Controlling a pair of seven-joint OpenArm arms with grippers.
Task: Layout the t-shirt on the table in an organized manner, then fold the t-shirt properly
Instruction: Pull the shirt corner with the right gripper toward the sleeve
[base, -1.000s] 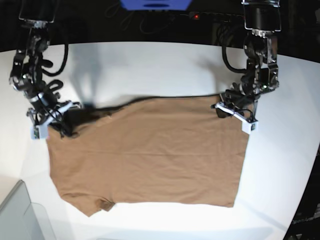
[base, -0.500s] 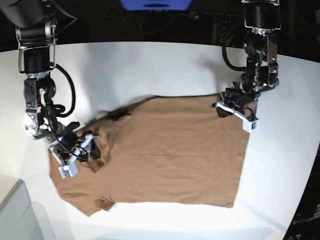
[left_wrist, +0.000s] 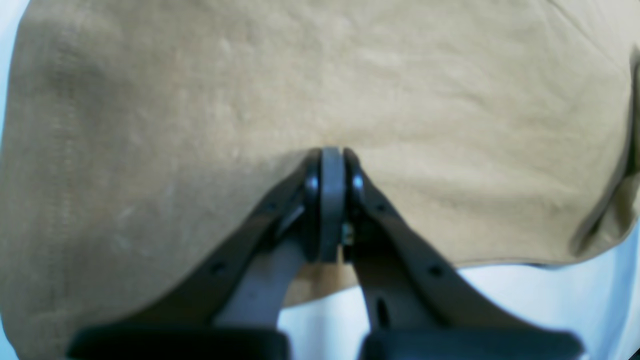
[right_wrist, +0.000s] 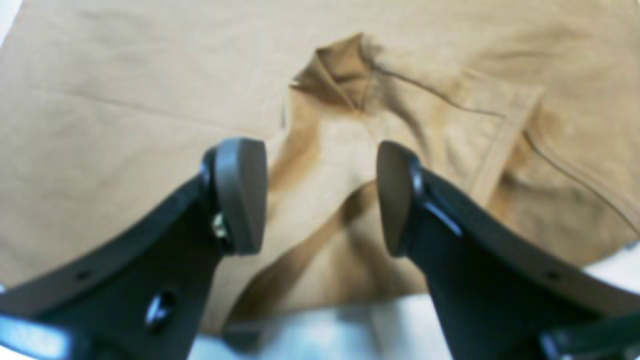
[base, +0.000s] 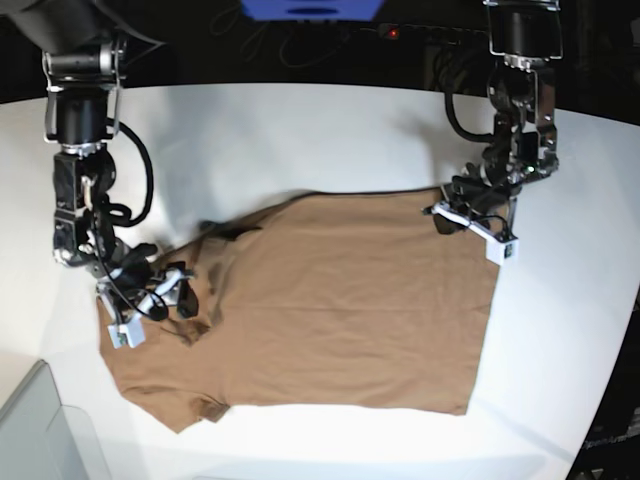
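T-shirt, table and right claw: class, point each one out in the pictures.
t-shirt (base: 340, 300), base view, middle of the flat body.
table (base: 300, 130), base view, bare top beyond the shirt.
right claw (right_wrist: 320, 195), right wrist view, midway between the open fingertips.

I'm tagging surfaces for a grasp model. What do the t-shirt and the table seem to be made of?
The t-shirt looks like soft matte woven or knit cloth, likely cotton: it creases and bunches near the open right claw and shows no shine. The table looks like a hard, smooth white top, perhaps laminate or painted board; it shows a soft sheen and no grain.
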